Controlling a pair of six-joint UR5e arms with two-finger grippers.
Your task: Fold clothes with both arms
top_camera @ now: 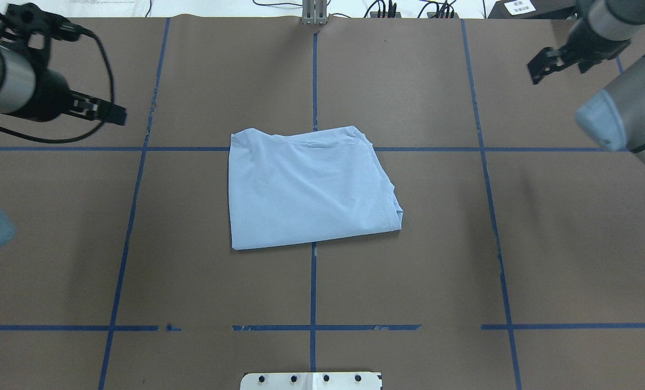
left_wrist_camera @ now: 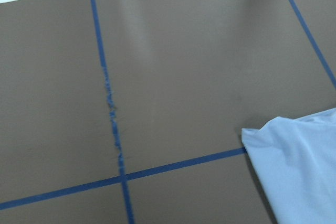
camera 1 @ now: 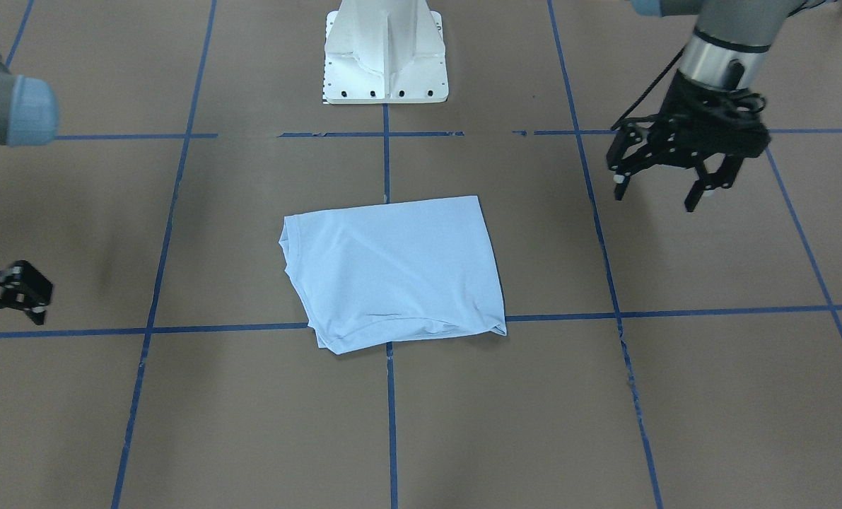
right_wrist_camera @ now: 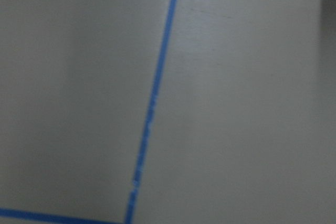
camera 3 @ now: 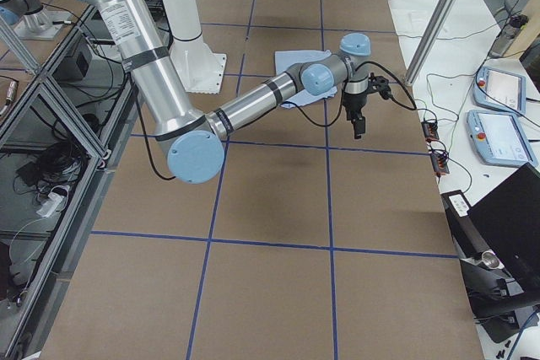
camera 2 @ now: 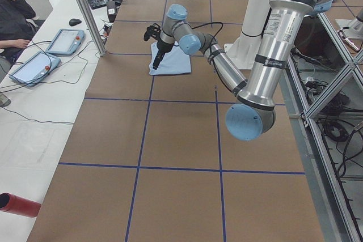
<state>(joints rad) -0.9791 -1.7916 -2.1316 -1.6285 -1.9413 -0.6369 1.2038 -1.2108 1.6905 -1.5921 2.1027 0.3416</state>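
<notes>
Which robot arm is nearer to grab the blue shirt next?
Probably the left. Its black pincer hangs open nearer the folded light blue T-shirt, whose corner its wrist view shows; the right black pincer sits farther off.

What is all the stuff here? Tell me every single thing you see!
T-shirt: one, light blue, folded, lying flat in the middle of the table.
Table: one, brown with blue tape lines, under everything.
Pedestal: one, white, at the table's robot-side edge.
Tablets: two, grey-blue, on the white side bench.
Tube: one, red, lying on that bench.
Person: one, dark top, seated by the bench.
Left arm, right arm: two, grey with light blue caps, one on each side of the T-shirt.
Left pincer: black, open, empty.
Right pincer: black, cut off at the edge, open.
</notes>
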